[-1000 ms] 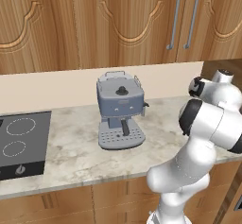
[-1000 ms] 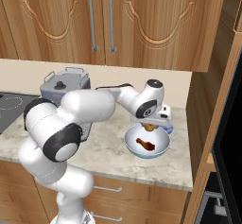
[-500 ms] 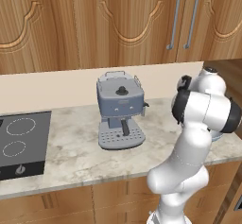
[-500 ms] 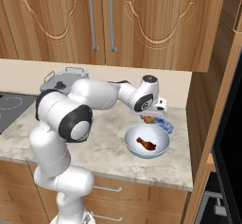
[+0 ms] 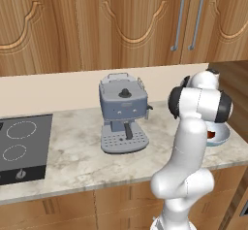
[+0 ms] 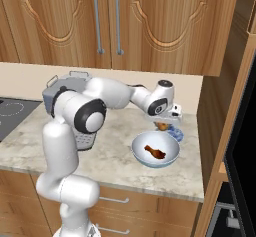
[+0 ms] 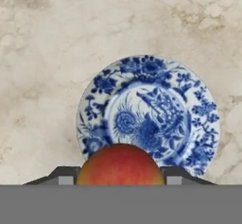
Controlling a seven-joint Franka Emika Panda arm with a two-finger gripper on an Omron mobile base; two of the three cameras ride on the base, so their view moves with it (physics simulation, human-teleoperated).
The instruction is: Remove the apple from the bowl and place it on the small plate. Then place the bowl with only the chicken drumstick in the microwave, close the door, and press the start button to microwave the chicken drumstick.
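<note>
The gripper (image 7: 120, 178) holds the apple (image 7: 120, 164) between its two fingers, about half open around the fruit. In the hand view the plate (image 7: 147, 114) lies directly under the apple, with the fruit over the plate's lower rim and not over its centre, so I judge the hand must shift a little toward the centre and then go down before it lets go. How high the apple hangs above the plate I cannot tell.

In the right base view the arm reaches to the right over the counter (image 6: 115, 153), and the gripper (image 6: 164, 123) points down at the far side of the bowl (image 6: 155, 149). The drumstick (image 6: 154, 152) lies alone in the bowl. The plate (image 6: 176, 132) shows just beyond the bowl's far right rim.
</note>
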